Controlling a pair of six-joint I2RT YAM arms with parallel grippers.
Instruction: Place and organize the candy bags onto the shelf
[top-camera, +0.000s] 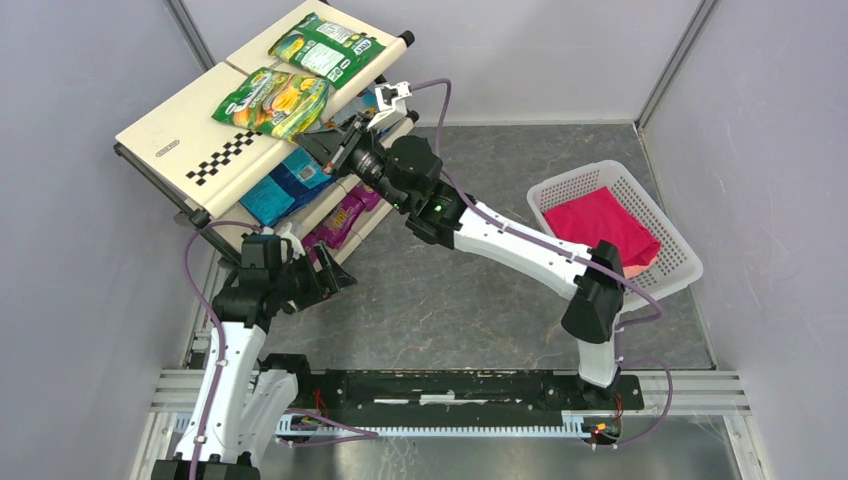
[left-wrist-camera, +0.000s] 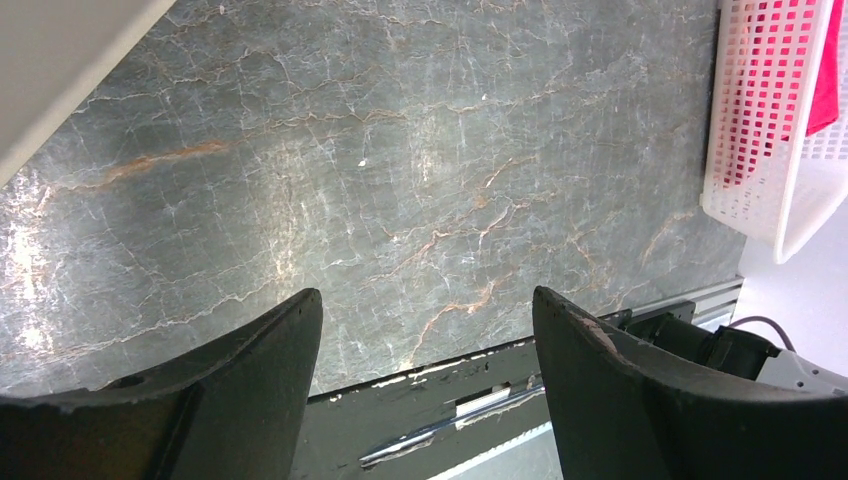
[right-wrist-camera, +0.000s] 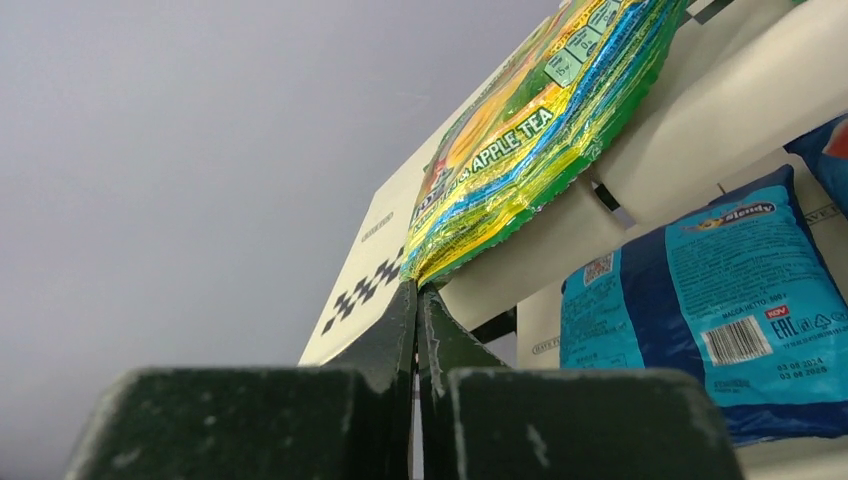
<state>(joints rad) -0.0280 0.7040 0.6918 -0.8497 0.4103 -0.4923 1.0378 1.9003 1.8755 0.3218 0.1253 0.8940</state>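
Jaws of the left gripper (left-wrist-camera: 425, 300) stand spread above the bare table (left-wrist-camera: 400, 150), holding nothing. Farther on, the right gripper (right-wrist-camera: 417, 292) is pressed shut at the lower corner of a green-yellow candy bag (right-wrist-camera: 520, 150). That bag lies on the top tier of the shelf (top-camera: 190, 140), its edge at the tier's lower lip. The step in hand, I judge, is straightening that bag, and the next move calls for easing it upslope without dragging it off. Whether the tips nip its seam or merely touch it is unclear. The blue bags (top-camera: 285, 185) a tier below are partly hidden behind the right arm.

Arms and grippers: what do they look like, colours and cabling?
Both the left arm and right arm have white link shells with black joints and a thin purple cable looping alongside. The left gripper and right gripper are dark, tapered and scuffed.
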